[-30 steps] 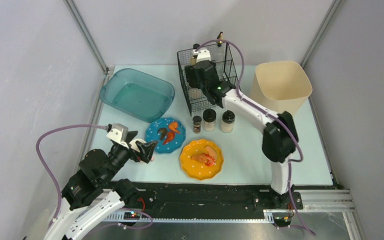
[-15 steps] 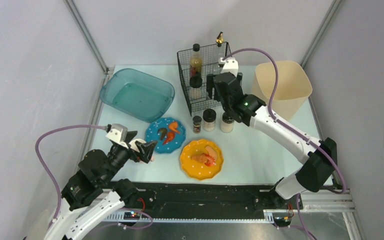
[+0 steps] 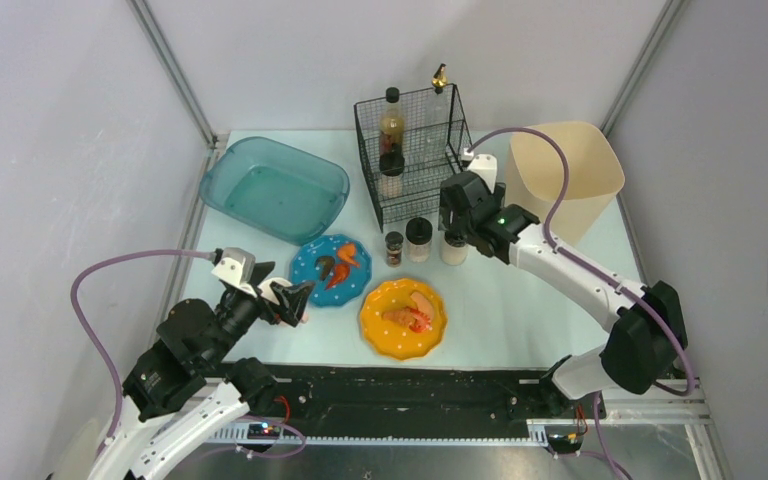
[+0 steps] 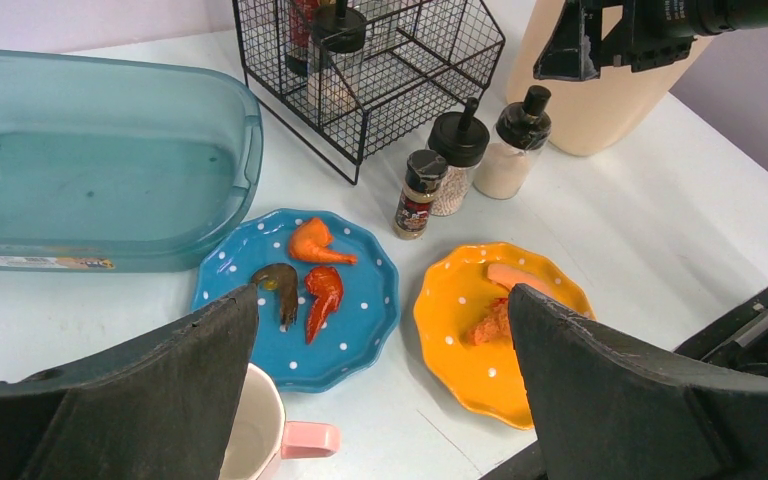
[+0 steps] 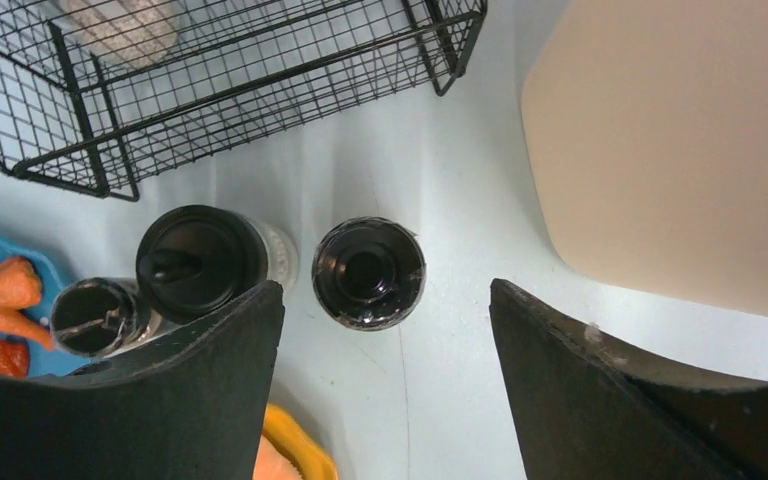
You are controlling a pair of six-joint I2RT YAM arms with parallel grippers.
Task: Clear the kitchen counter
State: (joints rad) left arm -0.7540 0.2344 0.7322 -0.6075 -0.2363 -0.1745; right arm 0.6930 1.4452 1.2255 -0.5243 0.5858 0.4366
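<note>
The kitchen counter (image 3: pixel 520 300) lies beneath the wire basket (image 3: pixel 415 150) and spreads out from it on every side; it is far from cleared. Just in front of the basket stands a row of three jars; nearer than those are a blue plate (image 3: pixel 331 268) and an orange plate (image 3: pixel 403 317), both with food scraps; a teal tub (image 3: pixel 275 187) sits to the basket's left and a beige bin (image 3: pixel 563 175) to its right.

The right gripper (image 5: pixel 385 295) hovers over the front right corner of the basket, jaws wide apart and holding nothing, with the end jar (image 5: pixel 368 272) between them as seen from above; the likely aim is to take that jar. The danger is the middle jar (image 5: pixel 203 262), which stands just beside it; a finger coming down on that side could strike its lid and topple it, perhaps into the smallest jar (image 5: pixel 97 316) beyond; the gap looks narrow. A round, smooth jar may also twist or slip if caught off-centre; a high lift could catch the basket's wire rim.

The left gripper (image 4: pixel 380 300) waits well in front and left of the basket, jaws spread and empty, above a mug (image 4: pixel 260 440) that sits just beside the blue plate; a careless descent could nudge either.
</note>
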